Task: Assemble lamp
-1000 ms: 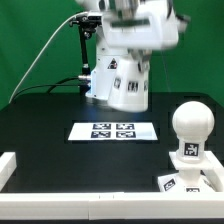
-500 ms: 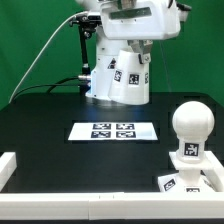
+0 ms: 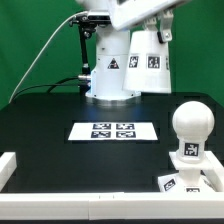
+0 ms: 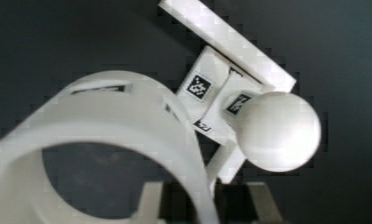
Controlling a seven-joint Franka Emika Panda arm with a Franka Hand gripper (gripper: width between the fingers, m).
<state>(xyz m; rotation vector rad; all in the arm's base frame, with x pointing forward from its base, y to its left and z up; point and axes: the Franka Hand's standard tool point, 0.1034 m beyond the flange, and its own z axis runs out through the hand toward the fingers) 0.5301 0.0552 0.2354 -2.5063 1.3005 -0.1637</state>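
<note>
My gripper (image 3: 148, 28) is shut on the wall of the white tapered cone shade (image 3: 146, 62) and holds it high above the table at the back, tilted, tags facing the camera. In the wrist view the shade (image 4: 112, 130) is a large open ring right in front of my gripper (image 4: 209, 203), its rim between the fingers. The ball-shaped bulb (image 3: 190, 123) stands upright on the square stepped base (image 3: 189, 176) at the exterior view's front right. Both show below in the wrist view, the bulb (image 4: 281, 128) and the base (image 4: 222, 62).
The marker board (image 3: 114, 130) lies flat mid-table. A white raised rail (image 3: 8, 166) runs along the table's front and left edges. The arm's white pedestal (image 3: 106, 78) and a black pole (image 3: 80, 50) stand at the back.
The gripper has risen and moved toward the exterior view's right with the shade in it. The shade now hangs higher and slightly more upright. The bulb and base have not moved.
</note>
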